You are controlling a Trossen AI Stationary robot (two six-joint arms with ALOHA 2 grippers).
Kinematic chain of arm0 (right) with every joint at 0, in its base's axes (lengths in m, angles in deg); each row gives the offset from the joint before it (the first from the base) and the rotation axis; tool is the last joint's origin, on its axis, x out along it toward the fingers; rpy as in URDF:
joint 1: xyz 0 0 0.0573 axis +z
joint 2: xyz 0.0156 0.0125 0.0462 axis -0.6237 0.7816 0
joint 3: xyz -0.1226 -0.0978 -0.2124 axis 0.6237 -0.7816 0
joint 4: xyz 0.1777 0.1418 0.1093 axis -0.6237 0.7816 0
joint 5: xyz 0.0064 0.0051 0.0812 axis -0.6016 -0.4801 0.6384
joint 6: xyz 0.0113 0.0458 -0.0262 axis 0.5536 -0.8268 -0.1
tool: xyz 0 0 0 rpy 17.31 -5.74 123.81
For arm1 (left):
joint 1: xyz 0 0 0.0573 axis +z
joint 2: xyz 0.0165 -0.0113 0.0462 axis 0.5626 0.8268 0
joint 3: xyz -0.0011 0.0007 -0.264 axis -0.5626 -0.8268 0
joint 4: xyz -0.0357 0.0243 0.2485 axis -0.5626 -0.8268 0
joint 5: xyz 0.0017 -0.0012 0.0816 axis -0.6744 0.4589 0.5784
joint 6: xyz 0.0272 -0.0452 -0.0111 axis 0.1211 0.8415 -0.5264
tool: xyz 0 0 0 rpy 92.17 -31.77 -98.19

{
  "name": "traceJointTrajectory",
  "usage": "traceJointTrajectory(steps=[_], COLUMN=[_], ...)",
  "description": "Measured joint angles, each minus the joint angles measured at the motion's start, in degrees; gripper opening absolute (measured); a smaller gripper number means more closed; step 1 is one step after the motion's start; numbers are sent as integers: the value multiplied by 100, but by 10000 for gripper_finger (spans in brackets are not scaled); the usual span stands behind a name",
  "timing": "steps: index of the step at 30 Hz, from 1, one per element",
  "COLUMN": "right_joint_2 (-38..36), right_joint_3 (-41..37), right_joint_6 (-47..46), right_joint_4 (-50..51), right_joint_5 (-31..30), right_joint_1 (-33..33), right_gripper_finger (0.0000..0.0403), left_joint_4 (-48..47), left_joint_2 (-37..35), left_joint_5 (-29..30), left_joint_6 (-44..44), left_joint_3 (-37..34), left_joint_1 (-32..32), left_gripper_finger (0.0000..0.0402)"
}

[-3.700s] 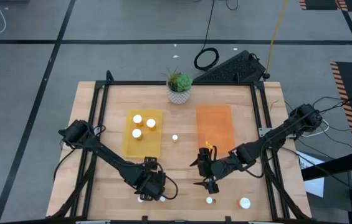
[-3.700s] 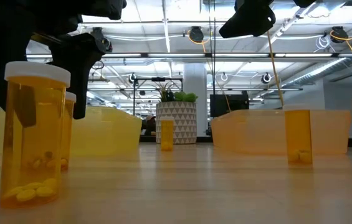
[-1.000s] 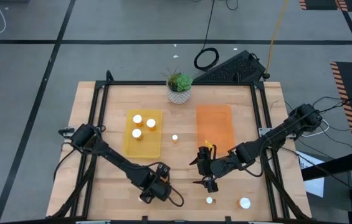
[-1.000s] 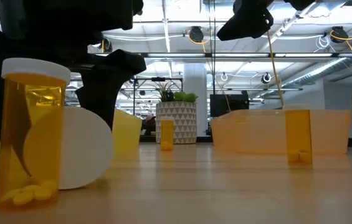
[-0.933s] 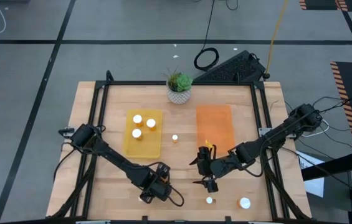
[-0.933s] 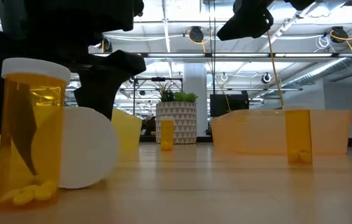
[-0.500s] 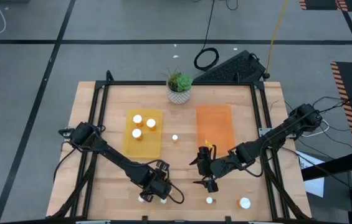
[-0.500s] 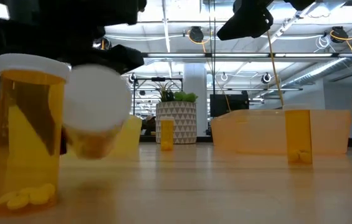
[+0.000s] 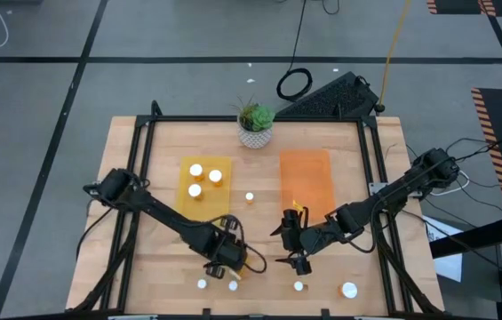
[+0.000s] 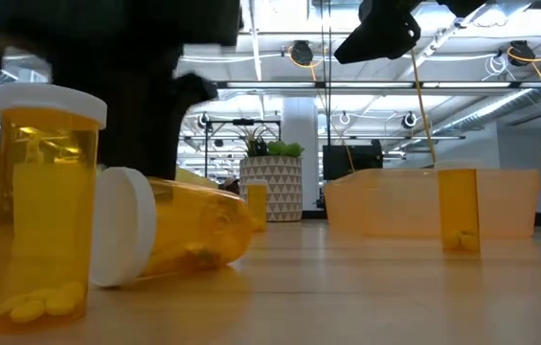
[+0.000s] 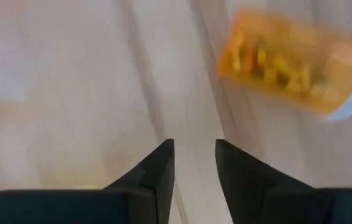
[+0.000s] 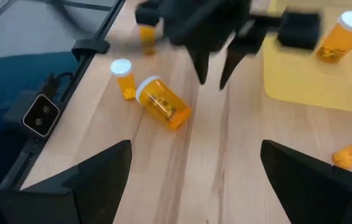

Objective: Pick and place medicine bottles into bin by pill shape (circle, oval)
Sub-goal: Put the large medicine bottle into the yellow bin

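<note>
Tipped since a moment ago, one medicine bottle (image 12: 163,102) lies on its side at the table's near edge, beside an upright one (image 12: 123,76). Left gripper (image 12: 213,79) hovers above, fingers slightly parted, empty. Right gripper (image 9: 297,263) waits open. Three bottles sit in the yellow bin (image 9: 204,213).

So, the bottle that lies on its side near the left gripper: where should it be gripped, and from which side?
Probably mid-body on the lying bottle, from straight above, with the fingers across its round sides. Its white cap is wider, and an upright bottle stands close to that end. The left gripper is closing nearby.
</note>
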Motion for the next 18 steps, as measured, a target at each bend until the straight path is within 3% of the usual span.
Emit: traceJointTrajectory(steps=[5,11,18], right_joint_2=[114,784,1397], right_joint_3=[2,-2,30], right_joint_6=[-192,579,1040], right_joint_4=[-206,-1642,-2192], right_joint_5=[37,870,1202], right_joint_1=[-2,-178,-477], right_gripper_finger=[350,320,286], left_joint_4=[-335,-1244,-1710], left_joint_2=[-596,-1199,-1499], left_joint_5=[287,1686,2472], left_joint_6=[1092,2008,2635], left_joint_3=[11,11,3], left_joint_1=[-29,-540,-1044], left_gripper_finger=[109,106,106])
